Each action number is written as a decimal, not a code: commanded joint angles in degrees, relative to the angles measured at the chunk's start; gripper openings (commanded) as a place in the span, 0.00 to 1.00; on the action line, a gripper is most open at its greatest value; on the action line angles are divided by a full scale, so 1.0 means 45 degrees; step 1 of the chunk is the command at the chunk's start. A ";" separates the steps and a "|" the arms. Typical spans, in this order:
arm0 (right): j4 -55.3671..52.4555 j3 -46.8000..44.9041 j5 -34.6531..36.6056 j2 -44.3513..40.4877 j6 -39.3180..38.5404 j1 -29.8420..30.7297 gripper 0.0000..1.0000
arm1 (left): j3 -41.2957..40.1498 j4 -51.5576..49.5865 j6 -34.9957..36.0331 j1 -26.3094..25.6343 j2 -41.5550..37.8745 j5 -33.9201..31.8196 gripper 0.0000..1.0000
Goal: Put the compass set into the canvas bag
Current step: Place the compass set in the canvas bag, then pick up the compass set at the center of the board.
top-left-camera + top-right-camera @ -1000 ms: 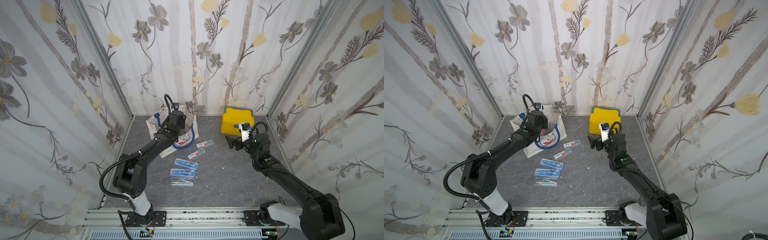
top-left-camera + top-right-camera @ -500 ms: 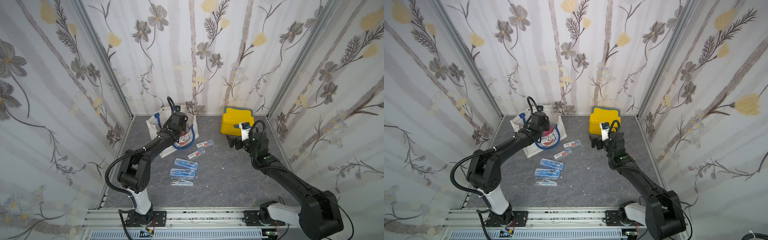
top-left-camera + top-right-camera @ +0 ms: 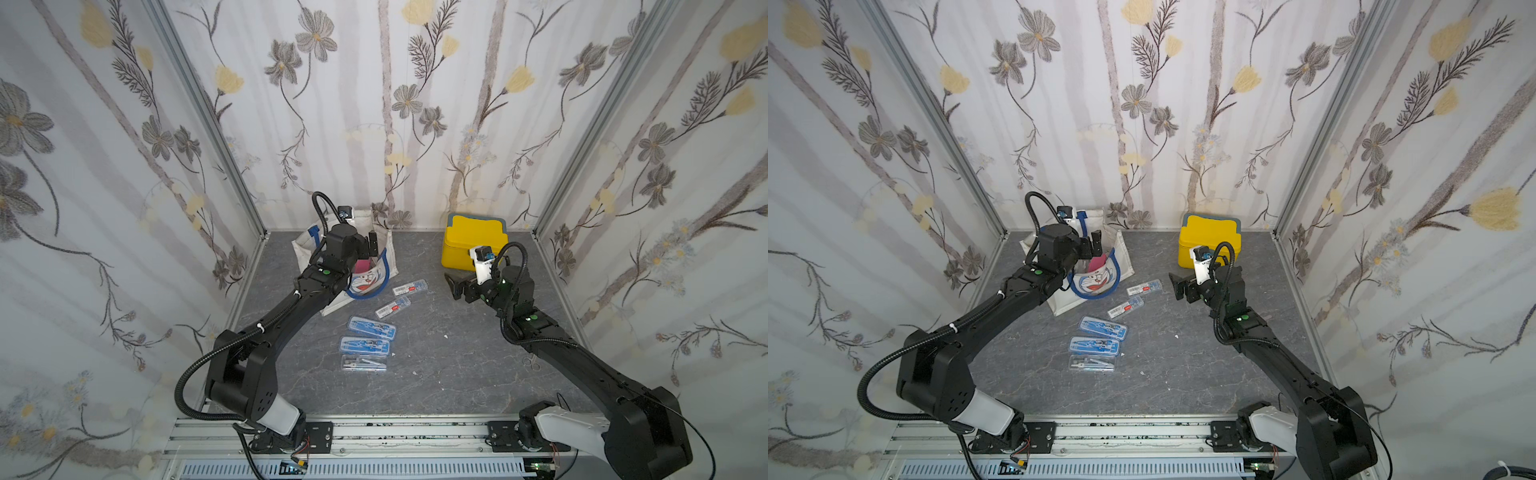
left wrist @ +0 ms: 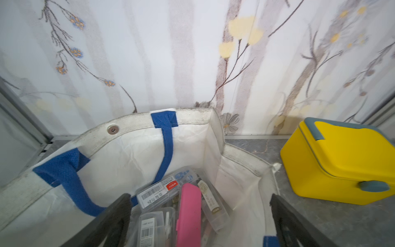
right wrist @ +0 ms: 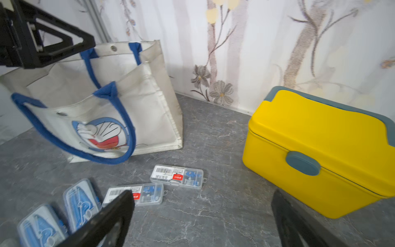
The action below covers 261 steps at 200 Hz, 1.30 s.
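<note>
**Claw state.** The left claw [image 4: 198, 202] has its jaws spread wide and holds nothing. It hovers directly over the mouth of the canvas bag [image 5: 154, 111]. The right claw [image 5: 201, 205] is equally wide and empty, off to the bag's right, near the yellow box [image 3: 473, 245].

**Bag contents.** I see several clear cases [image 4: 158, 192] and a pink item [image 4: 189, 211] (part is hidden by the claw).

**Target.** The nearest compass set [image 3: 372, 326] lies flat on the counter [image 3: 436, 365] in front of the bag, apart from its base. A second blue case [image 3: 365, 345] and a third case [image 3: 363, 363] lie further out. The set is a flat clear rectangular case with blue contents. Its long axis runs crosswise to the line from the bag's mouth.

**Approach.** I judge the left claw nearer. It should draw back from the bag, then descend across the short side.
</note>
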 commanded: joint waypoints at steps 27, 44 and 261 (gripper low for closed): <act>-0.1543 0.1005 -0.0124 0.1187 -0.2855 0.2085 0.96 | -0.2642 0.2620 -0.2682 0.0003 -0.2338 0.2065 1.00; -0.1806 0.1087 0.0285 0.1700 -0.3856 0.3239 0.96 | -0.3346 0.2870 -0.3435 -0.0007 -0.2976 0.2229 1.00; -0.4276 0.4040 -0.1162 0.9071 -0.5816 0.8508 0.70 | -0.6418 0.2237 -0.5080 0.0039 -0.7280 0.0268 1.00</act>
